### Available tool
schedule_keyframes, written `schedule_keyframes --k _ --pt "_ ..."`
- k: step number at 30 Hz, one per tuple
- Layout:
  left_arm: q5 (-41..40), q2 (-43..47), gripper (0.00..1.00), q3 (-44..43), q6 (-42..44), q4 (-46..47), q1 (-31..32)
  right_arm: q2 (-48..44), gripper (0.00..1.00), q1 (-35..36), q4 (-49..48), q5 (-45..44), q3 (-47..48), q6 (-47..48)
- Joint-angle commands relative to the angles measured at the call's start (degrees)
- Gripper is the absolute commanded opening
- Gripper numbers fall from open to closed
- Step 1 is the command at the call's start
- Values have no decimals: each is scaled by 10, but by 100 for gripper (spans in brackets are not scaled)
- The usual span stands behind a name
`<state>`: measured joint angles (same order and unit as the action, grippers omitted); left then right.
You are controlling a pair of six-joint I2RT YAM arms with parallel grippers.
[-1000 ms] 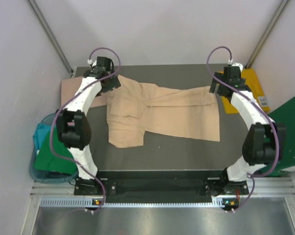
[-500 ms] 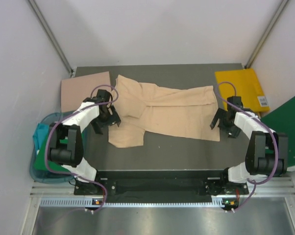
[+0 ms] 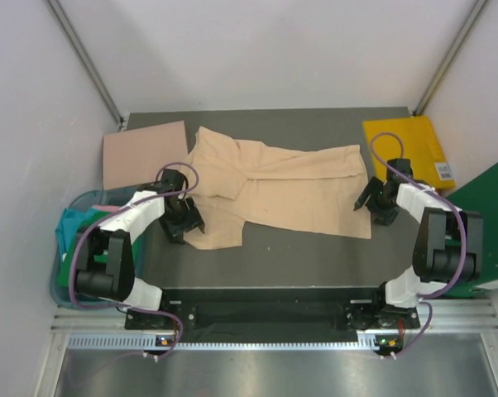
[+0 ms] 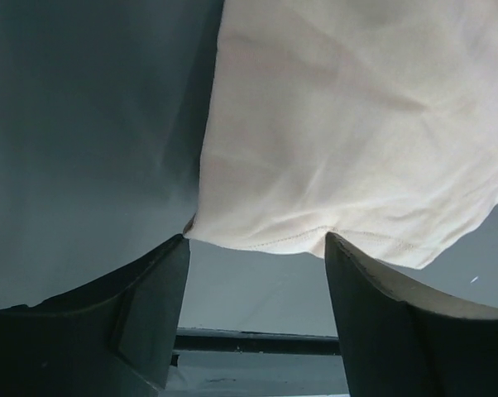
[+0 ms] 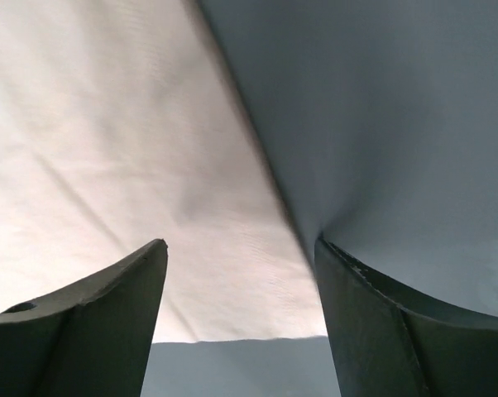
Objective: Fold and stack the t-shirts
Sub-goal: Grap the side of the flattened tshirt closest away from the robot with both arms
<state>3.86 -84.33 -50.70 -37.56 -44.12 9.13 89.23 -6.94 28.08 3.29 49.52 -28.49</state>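
A light beige t-shirt (image 3: pixel 274 186) lies partly folded across the dark table (image 3: pixel 299 256). My left gripper (image 3: pixel 183 225) is open and low at the shirt's near left corner; the left wrist view shows that hem corner (image 4: pixel 257 236) between my open fingers. My right gripper (image 3: pixel 371 207) is open and low at the shirt's right edge; the right wrist view shows the cloth's near right corner (image 5: pixel 257 306) between the fingers. Neither holds cloth. A pink-tan folded shirt (image 3: pixel 143 152) lies at the table's far left. Green and teal cloth (image 3: pixel 75 248) sits in a bin at the left.
A yellow bag (image 3: pixel 410 149) lies at the table's far right. A green cloth or panel (image 3: pixel 485 223) stands off the right edge. A teal bin (image 3: pixel 65 273) sits left of the table. White walls surround the back and sides.
Both arms came down and back from the shirt's far corners. The left gripper now sits at the near left hem, the right at the right edge. The shirt's far edge lies released.
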Motion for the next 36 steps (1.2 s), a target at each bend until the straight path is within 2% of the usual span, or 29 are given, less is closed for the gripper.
schedule_keyframes --k 1,2,3,5,6,10,19,24,25,26,27,28,30,36 --pt "20 26 68 -7 7 0 3 68 71 -3 -6 101 -21 -17" --pt "25 24 64 -6 10 0 3 69 71 -3 13 107 -16 -15" --pt "28 22 54 -5 12 0 3 71 72 -3 24 110 -14 -11" --pt "31 15 43 -5 14 3 3 65 73 -3 59 116 -14 3" --pt "33 11 30 -5 16 5 3 61 73 -3 70 115 -15 9" --pt "48 -1 0 0 17 13 3 22 75 -4 96 76 -44 19" --pt "41 -1 0 16 19 14 3 -3 75 -4 90 51 -117 12" --pt "33 2 0 19 19 10 3 -4 69 -4 91 56 -113 19" --pt "30 1 0 19 19 11 4 2 58 -4 84 65 -115 18" --pt "29 2 0 19 17 11 3 9 25 -4 69 67 -115 15" --pt "26 2 0 17 16 9 3 16 8 -4 65 73 -115 12" --pt "22 2 0 14 14 9 3 33 0 -4 62 80 -113 10" --pt "19 0 0 4 14 4 4 40 0 3 64 85 -108 8" --pt "-19 5 0 -53 27 -43 3 -16 0 9 111 63 -82 19"
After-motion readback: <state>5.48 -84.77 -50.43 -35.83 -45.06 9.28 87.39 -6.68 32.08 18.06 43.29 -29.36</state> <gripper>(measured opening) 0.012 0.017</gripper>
